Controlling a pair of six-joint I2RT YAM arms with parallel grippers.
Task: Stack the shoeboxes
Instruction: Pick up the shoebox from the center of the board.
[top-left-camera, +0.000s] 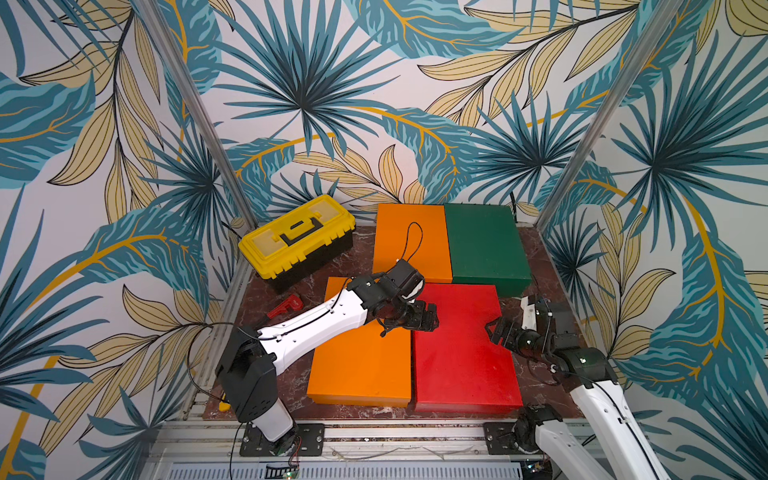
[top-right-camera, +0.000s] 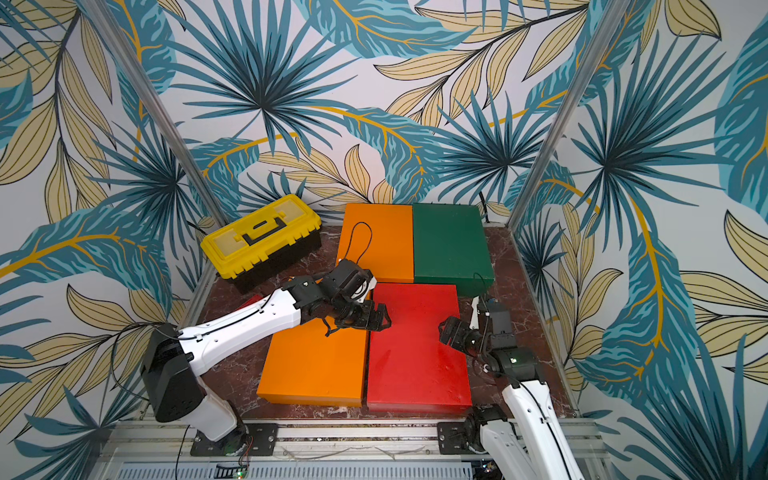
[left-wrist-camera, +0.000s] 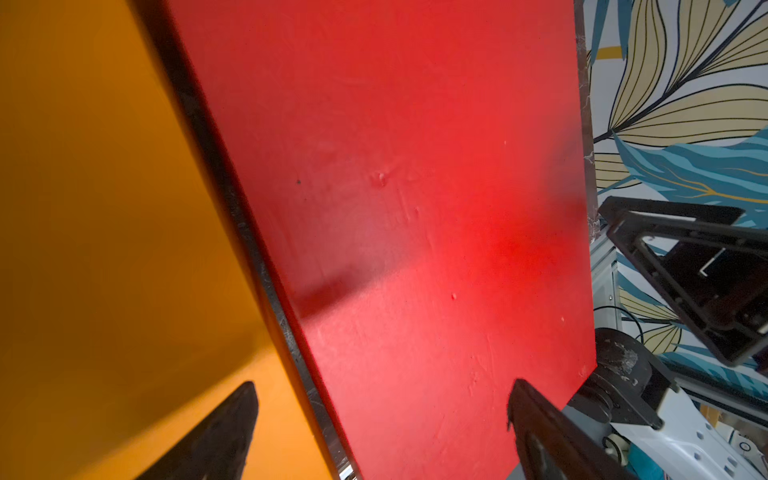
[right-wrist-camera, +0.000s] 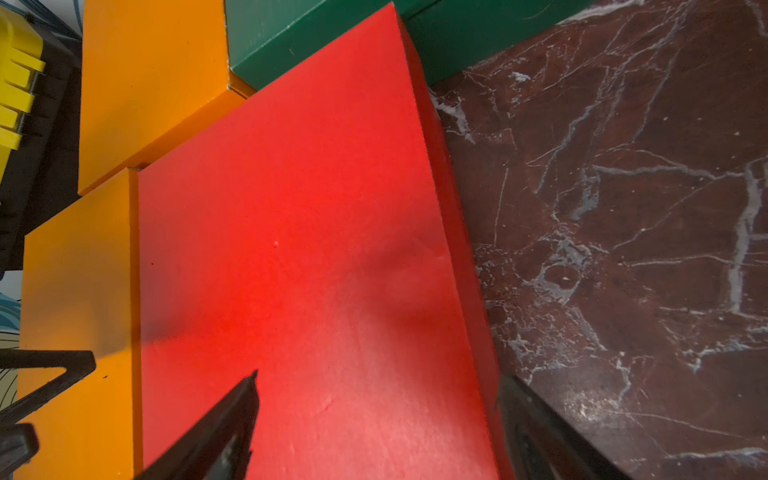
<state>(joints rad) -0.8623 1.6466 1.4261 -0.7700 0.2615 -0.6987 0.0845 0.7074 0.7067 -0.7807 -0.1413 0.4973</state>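
Shoeboxes: we find four shoeboxes lying flat on the bench (right-wrist-camera: 623, 208) in one layer, lids on, two in front and two behind.
Red shoebox (top-left-camera: 461, 353): lower centre in both top views, the right one of the front pair. Its long side lies against the front orange shoebox (top-left-camera: 361, 365).
Rear pair: the rear orange shoebox (top-left-camera: 395, 249) and the green shoebox (top-left-camera: 486, 245) sit side by side at mid-frame, close against the red shoebox's far end.
Left claw (top-left-camera: 430, 319): spread wide, gripping nothing. In the left wrist view we see one finger (left-wrist-camera: 224, 436) over the front orange lid and the other over the red lid, straddling the seam. It touches neither lid.
Right claw (top-left-camera: 493, 330): spread wide, gripping nothing. One finger (right-wrist-camera: 220, 428) is over the red lid, the other past the box's right edge, over the bench.
Toolbox (top-left-camera: 297, 237): yellow, closed, left of the rear orange shoebox and apart from it.
Red tool (top-left-camera: 289, 305): on the bench, just in front of the toolbox.
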